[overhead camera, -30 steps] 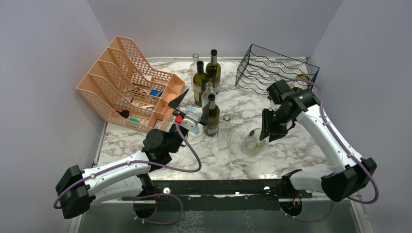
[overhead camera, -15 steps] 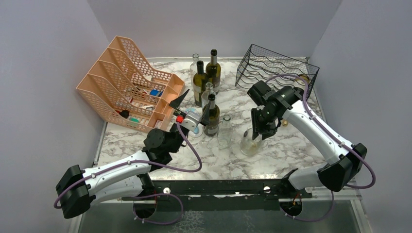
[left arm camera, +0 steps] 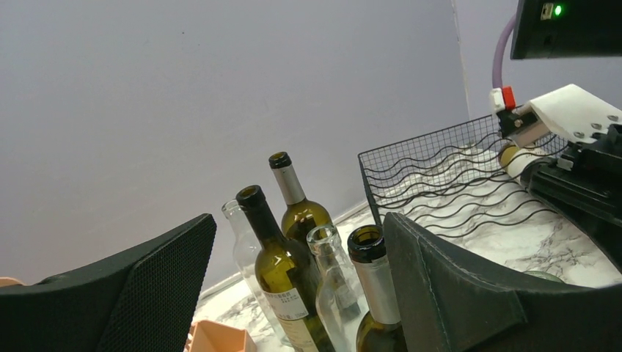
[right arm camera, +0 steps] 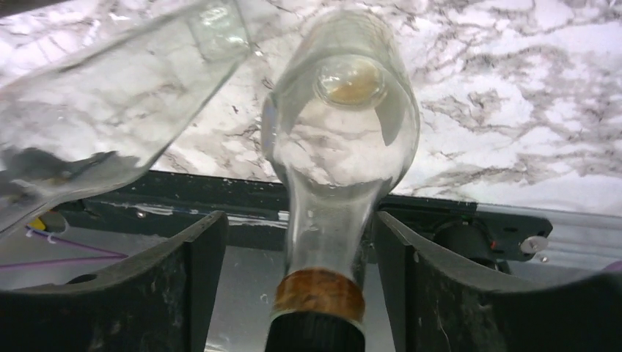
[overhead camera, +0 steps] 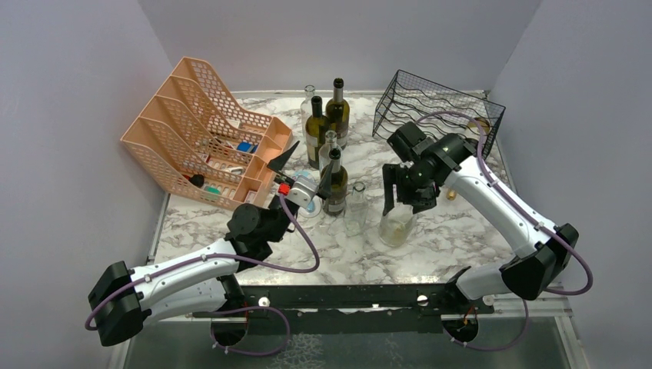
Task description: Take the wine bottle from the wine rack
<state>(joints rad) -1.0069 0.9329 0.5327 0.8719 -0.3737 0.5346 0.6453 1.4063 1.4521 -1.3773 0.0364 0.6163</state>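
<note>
The wine bottle (overhead camera: 397, 224) is clear glass with a black cap and a brown band, and it stands on the marble table in front of the black wire wine rack (overhead camera: 438, 108). My right gripper (overhead camera: 400, 192) hangs over it, open. In the right wrist view the bottle's neck (right arm camera: 330, 220) rises between the two fingers with a gap on each side. Another bottle's end (left arm camera: 511, 158) shows inside the wine rack (left arm camera: 455, 176). My left gripper (overhead camera: 304, 169) is open at the group of bottles, its right finger beside a dark bottle's neck (left arm camera: 374, 279).
Several dark and clear bottles (overhead camera: 327, 123) stand mid-table, and a clear one (overhead camera: 355, 207) is just left of the wine bottle. A peach mesh file organizer (overhead camera: 204, 131) fills the left side. A small gold thing (overhead camera: 451, 194) lies right of the right gripper.
My right gripper swung left, brought the clear bottle from tilted to upright, then opened and let go of its neck. The left arm has not moved.
</note>
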